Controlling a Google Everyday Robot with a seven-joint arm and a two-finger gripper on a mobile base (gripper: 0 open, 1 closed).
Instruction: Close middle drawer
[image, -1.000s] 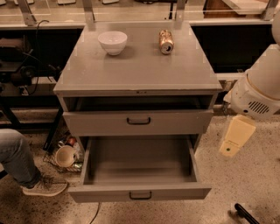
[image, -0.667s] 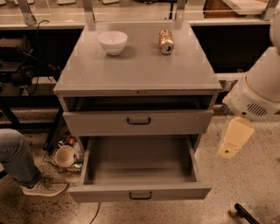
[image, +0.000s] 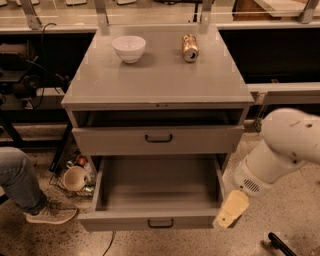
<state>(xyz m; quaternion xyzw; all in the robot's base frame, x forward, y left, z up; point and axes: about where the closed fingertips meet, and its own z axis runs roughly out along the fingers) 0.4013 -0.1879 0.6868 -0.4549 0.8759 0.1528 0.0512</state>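
Observation:
The middle drawer (image: 159, 223) is pulled far out of the grey cabinet (image: 160, 85). Its long box is empty, and its low front panel carries a small black bar handle. Above it, the drawer with the taller front and larger handle (image: 159, 139) stands slightly out, with a dark gap over it. My gripper (image: 231, 210), cream-coloured on the white arm (image: 282, 150), hangs at the front right corner of the middle drawer, right beside its front panel. I cannot tell whether it touches the panel.
A white bowl (image: 129, 48) and a can lying on its side (image: 189, 47) sit on the cabinet top. A person's leg and shoe (image: 27, 192) are at the left. A cup among clutter (image: 75, 178) lies by the cabinet's left foot. A black object (image: 281, 245) lies on the floor at the lower right.
My arm and gripper have moved down and to the left, from beside the cabinet's right side to the front right corner of the middle drawer. The drawers have not moved.

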